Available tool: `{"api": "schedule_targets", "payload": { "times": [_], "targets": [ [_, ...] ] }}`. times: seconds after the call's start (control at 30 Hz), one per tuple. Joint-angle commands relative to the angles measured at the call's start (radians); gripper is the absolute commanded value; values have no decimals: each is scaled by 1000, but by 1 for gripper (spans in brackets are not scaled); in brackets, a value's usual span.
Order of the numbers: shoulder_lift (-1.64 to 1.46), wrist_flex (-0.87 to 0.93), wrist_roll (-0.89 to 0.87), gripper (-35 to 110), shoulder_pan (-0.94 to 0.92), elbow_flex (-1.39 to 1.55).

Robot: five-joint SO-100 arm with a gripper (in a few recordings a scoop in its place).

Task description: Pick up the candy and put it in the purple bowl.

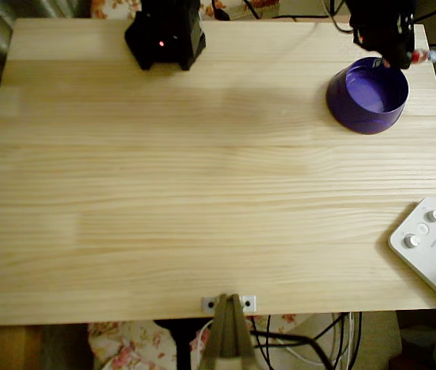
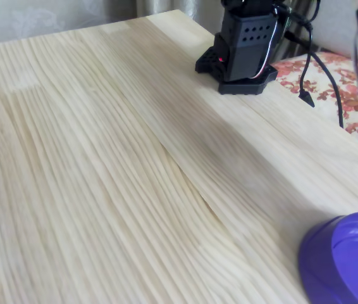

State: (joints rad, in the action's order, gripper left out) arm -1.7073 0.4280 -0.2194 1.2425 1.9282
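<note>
In the overhead view the purple bowl (image 1: 367,96) stands at the far right of the wooden table, and its rim also shows in the fixed view's bottom right corner (image 2: 346,263). My black gripper (image 1: 401,54) hangs over the bowl's far rim. Out of its right side sticks the candy (image 1: 422,55), a tiny reddish piece with a pale twisted end. The fingers look closed on it, and the rest of the sweet is hidden behind them.
The black arm base (image 1: 166,35) sits at the far edge of the table (image 1: 202,193) and shows in the fixed view too (image 2: 245,44). A white button box (image 1: 432,247) lies at the right front corner. Cables hang behind the table.
</note>
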Motion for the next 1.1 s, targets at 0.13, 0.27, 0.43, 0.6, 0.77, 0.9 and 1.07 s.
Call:
{"api": "schedule_targets", "payload": {
  "times": [0.13,0.27,0.43,0.6,0.77,0.9,1.07],
  "targets": [
    [-35,18,12,15,-18,-63],
    [-66,35,18,15,-26,-35],
    [-94,69,-2,6,-41,-29],
    [-138,115,-3,-1,-77,-18],
    [-233,114,153,-1,-147,91],
    [-354,91,215,-1,-233,222],
    [-495,212,167,-1,-337,302]
  ]
}}
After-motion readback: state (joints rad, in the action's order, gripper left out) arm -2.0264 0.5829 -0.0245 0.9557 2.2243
